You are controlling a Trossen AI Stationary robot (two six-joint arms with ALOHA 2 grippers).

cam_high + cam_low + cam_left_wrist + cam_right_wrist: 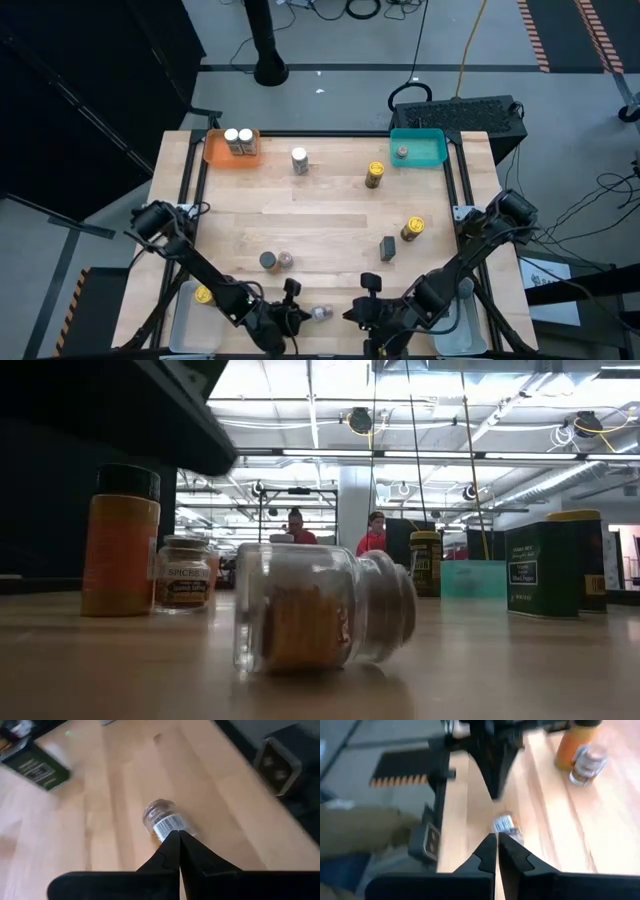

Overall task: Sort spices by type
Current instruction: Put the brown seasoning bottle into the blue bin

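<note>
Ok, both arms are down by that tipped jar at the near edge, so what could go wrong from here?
1. The clear glass jar lying on its side sits close to the wooden table's near edge; a nudge could roll it off.
2. Left gripper and right gripper have shut jaws and flank the jar closely, so they might collide.

From overhead we see the whole table [330, 215]; low and both wrist cameras share the toppled jar [320, 608] close up.
</note>
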